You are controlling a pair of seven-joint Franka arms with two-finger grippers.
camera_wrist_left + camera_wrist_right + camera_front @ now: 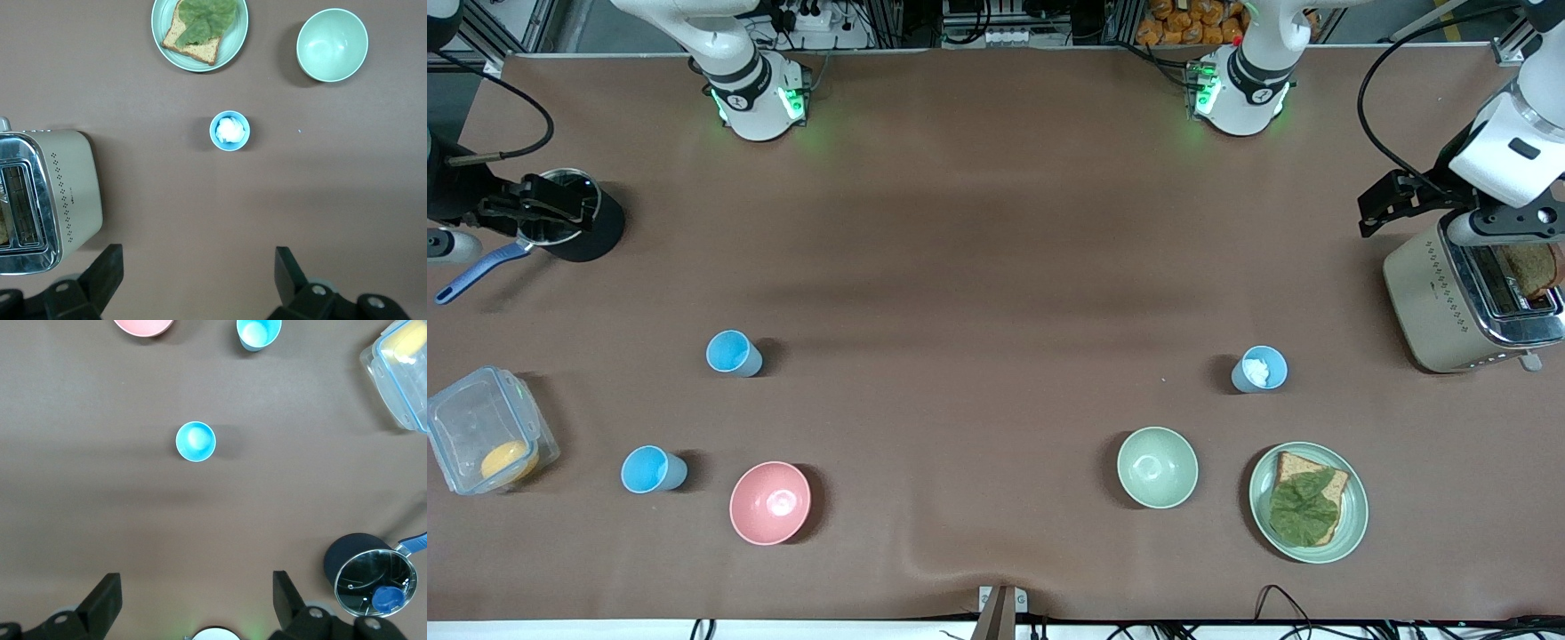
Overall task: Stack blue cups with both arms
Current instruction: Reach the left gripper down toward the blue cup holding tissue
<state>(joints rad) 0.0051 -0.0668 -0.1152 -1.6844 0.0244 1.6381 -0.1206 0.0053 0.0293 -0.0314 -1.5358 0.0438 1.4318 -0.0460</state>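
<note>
Here you have 3 smooth tapered cups: 2 (734, 353) (654, 469) toward the right arm's end, 1 (1260, 369) holding something white near the toaster (1458, 302). Both grippers, left (197, 283) and right (197, 603), hang high, fingers wide, empty.

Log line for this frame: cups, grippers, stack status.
cups: three blue cups upright, apart | stack: not started | left gripper: open, empty | right gripper: open, empty
</note>
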